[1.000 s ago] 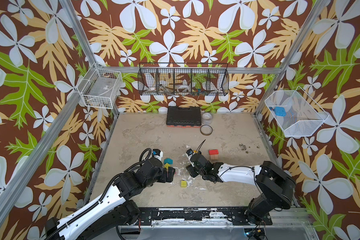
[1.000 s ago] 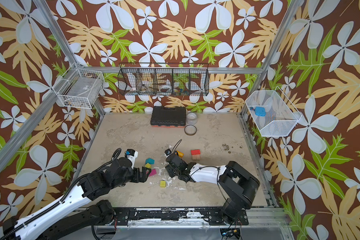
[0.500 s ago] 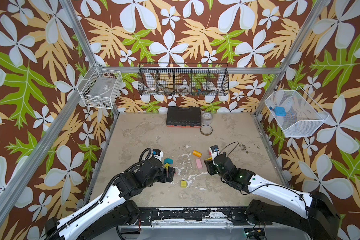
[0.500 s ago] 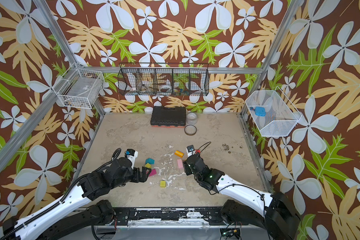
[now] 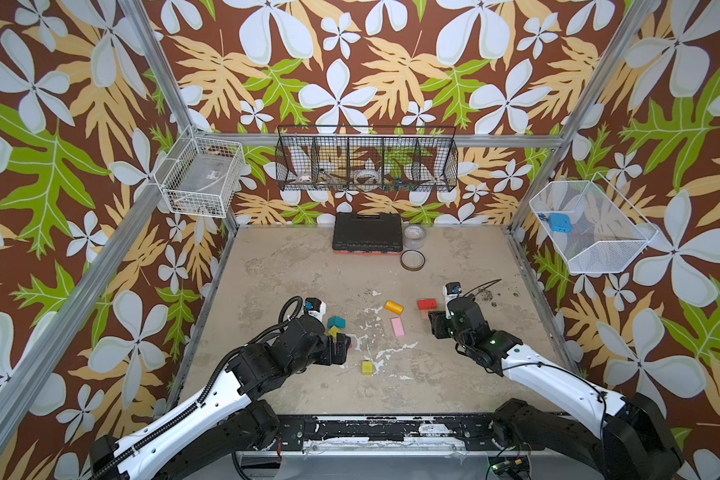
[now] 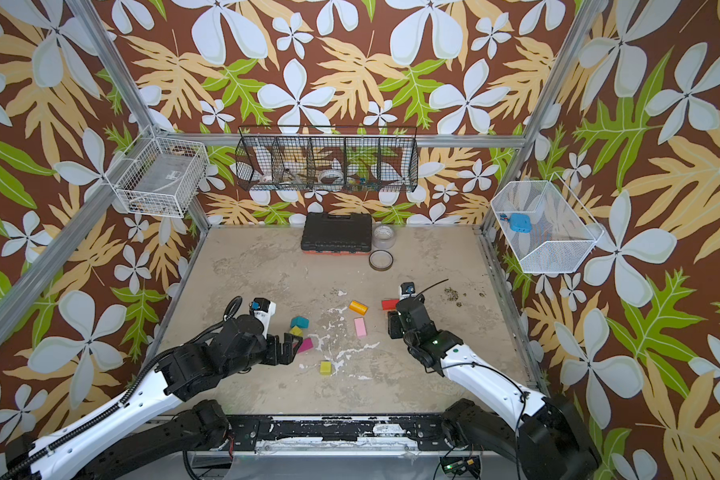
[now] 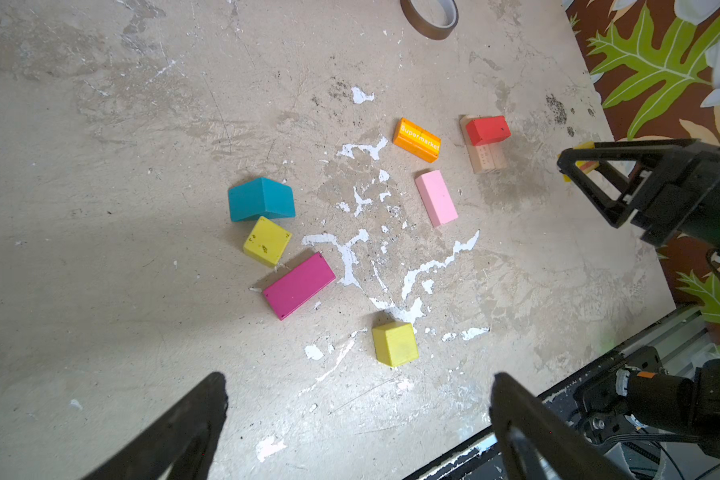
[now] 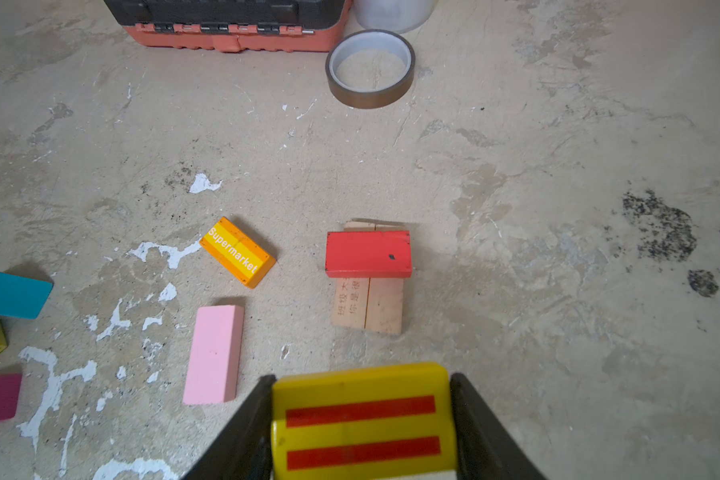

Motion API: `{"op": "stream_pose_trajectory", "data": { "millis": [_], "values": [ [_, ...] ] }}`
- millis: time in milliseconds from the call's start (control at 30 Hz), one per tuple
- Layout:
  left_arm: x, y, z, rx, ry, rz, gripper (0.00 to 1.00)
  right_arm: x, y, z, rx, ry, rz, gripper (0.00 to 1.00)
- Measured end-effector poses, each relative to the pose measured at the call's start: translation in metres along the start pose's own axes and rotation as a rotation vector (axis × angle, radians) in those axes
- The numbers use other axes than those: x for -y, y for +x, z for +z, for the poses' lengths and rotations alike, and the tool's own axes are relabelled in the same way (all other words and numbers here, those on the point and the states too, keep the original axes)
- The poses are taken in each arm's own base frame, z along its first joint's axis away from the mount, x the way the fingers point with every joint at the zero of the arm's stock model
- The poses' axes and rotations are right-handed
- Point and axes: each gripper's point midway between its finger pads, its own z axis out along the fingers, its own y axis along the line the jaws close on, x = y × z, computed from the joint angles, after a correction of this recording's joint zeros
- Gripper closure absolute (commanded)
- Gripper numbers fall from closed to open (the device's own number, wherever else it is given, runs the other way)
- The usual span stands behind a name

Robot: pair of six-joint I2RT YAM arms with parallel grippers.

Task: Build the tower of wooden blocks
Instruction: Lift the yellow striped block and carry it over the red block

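Beneath the red block (image 8: 368,253), tan planks (image 8: 366,305) lie half-hidden.

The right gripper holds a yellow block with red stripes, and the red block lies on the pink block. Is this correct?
Not quite. The red block lies across the two tan planks, not on the pink block, as the right wrist view shows. The right gripper does hold the yellow striped block.

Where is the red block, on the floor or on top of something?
On top. The red block lies flat across two tan planks lying side by side.
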Motion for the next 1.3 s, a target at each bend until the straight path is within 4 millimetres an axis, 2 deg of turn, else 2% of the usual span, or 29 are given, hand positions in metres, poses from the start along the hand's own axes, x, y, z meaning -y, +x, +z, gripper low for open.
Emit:
{"op": "stream_pose_trajectory", "data": {
  "millis": [433, 767, 1300],
  "values": [
    [0.0, 0.0, 0.0, -0.001, 0.0, 0.0, 0.0, -0.005, 0.005, 0.04, -0.086, 0.04, -0.01, 0.72],
    [0.0, 0.001, 0.001, -0.003, -0.003, 0.001, 0.0, -0.001, 0.017, 0.067, -0.14, 0.091, -0.051, 0.73],
    [0.0, 0.001, 0.002, -0.004, -0.003, 0.001, 0.0, -0.003, 0.016, 0.076, -0.151, 0.096, -0.058, 0.69]
  ]
}}
